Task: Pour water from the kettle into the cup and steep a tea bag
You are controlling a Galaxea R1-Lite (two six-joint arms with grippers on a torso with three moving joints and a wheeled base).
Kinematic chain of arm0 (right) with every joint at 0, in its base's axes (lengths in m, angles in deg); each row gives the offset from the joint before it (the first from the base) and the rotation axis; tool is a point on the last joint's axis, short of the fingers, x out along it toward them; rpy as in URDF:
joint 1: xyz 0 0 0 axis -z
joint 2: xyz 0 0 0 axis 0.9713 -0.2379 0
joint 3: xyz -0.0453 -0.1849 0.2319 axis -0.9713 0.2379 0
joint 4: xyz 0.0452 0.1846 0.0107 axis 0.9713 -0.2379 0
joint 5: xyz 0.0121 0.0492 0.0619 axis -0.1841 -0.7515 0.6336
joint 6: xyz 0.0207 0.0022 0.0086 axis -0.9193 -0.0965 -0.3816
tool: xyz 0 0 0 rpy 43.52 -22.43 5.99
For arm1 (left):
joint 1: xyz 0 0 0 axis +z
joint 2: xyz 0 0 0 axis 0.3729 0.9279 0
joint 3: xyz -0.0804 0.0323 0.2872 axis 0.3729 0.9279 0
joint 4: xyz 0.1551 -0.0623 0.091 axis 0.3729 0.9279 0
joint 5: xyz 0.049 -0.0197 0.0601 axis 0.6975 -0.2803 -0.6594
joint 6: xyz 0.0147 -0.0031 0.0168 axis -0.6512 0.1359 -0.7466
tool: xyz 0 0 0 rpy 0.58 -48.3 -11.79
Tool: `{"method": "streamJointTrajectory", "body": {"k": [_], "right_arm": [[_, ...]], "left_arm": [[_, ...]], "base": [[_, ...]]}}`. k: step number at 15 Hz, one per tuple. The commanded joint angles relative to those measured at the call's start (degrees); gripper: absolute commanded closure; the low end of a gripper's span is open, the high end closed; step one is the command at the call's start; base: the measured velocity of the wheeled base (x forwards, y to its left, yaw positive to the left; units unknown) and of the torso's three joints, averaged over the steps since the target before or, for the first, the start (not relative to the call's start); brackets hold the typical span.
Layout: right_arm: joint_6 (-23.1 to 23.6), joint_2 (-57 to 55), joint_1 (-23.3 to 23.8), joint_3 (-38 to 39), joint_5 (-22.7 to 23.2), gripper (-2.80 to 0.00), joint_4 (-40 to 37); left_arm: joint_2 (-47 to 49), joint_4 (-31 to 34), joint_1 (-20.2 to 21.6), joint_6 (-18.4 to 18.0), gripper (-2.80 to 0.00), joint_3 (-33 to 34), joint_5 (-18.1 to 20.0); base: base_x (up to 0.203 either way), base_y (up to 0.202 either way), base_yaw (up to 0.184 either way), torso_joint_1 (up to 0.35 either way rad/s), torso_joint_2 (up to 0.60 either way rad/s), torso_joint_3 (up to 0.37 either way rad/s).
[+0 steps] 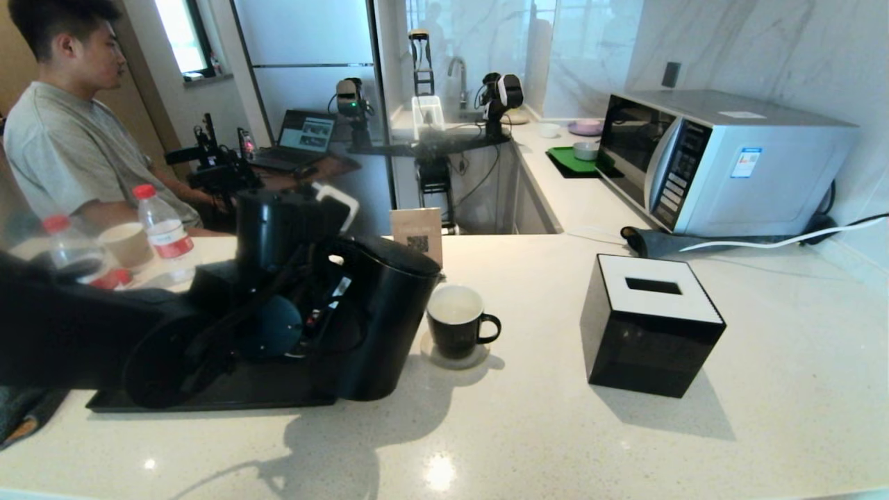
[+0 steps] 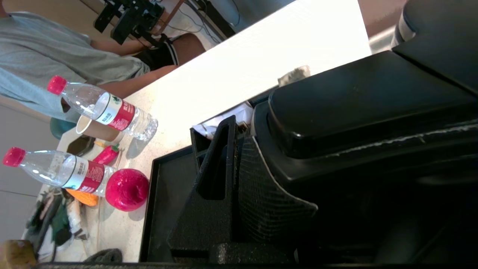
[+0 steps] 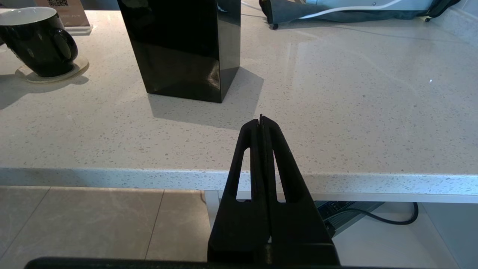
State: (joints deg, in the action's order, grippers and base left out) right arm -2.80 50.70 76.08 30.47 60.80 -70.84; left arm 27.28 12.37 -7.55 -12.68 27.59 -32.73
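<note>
Left hand [image 1: 326, 305] at kettle [image 1: 378, 319] handle — grip can't tell; tip slowly toward cup [image 1: 456, 321]. Right hand [image 3: 261, 121] closed, parked off bench [image 1: 555, 430].

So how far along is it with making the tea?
Early on. The left hand is at the kettle, which is tilted toward the cup. The cup waits on its coaster; no tea bag shows. Pouring and steeping remain. The right hand idles off the counter edge.

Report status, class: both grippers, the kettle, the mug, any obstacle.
Left gripper at matte black kettle, grip hidden. Right gripper shut, parked off counter edge. Black mug with white inside on coaster beside kettle. Black tissue box clear of the mug.
</note>
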Motion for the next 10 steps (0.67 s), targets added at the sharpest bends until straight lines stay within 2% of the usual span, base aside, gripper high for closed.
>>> {"method": "streamJointTrajectory", "body": {"k": [1, 10], "right_arm": [[0.0, -0.1, 0.0, 0.0, 0.0, 0.0, 0.0], [0.0, -0.1, 0.0, 0.0, 0.0, 0.0, 0.0]], "left_arm": [[0.0, 0.5, 0.3, -0.5, 0.0, -0.4, -0.2], [0.1, 0.7, 1.4, -4.9, 0.0, -1.9, -0.1]], "base": [[0.0, 0.0, 0.0, 0.0, 0.0, 0.0], [0.0, 0.0, 0.0, 0.0, 0.0, 0.0]]}}
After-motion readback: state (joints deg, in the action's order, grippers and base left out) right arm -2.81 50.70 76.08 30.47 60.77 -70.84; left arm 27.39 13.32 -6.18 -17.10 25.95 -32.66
